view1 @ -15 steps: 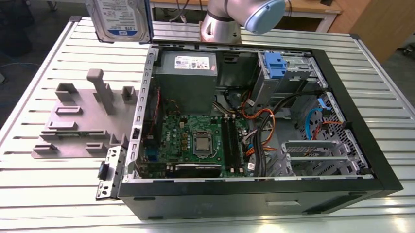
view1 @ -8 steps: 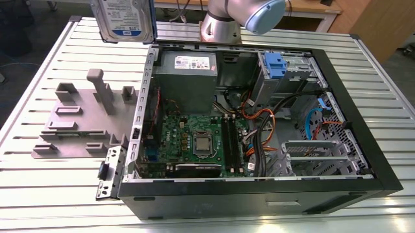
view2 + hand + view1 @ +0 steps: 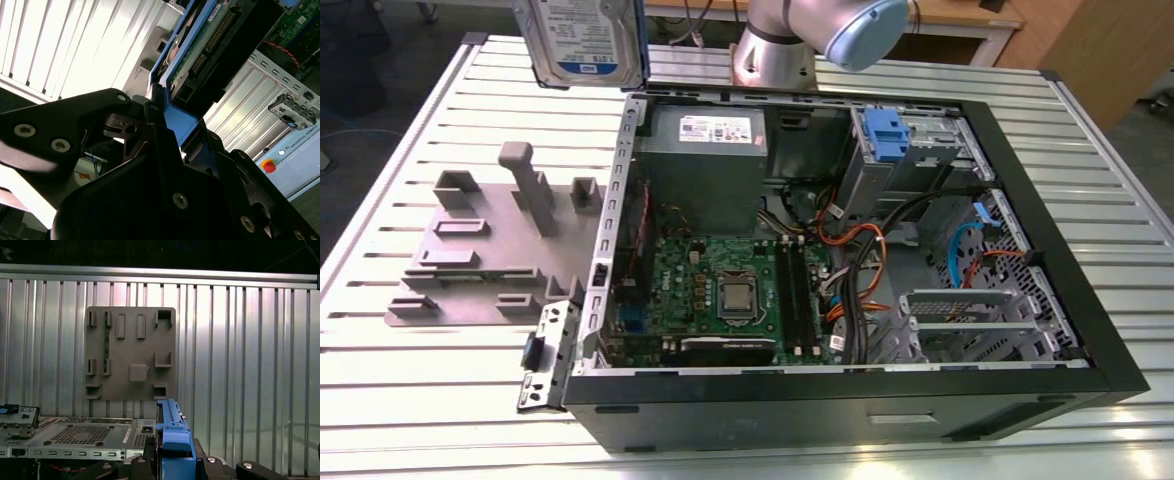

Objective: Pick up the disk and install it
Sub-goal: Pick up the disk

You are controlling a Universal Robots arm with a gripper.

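Note:
The disk hangs in the air above the table's far edge, past the open computer case, on the exterior view's left. Its silver face with the blue-and-white label is turned toward the camera. In the second wrist view my black gripper is shut on the blue side rail of the disk, whose green circuit board shows. In the first wrist view the same disk is seen edge-on by its blue rail, clamped in the gripper.
The case lies open on a slatted metal table, with motherboard, cables and a drive cage holding a blue latch. A grey fixture plate with upright pegs lies beside the case. The robot arm stands behind the case.

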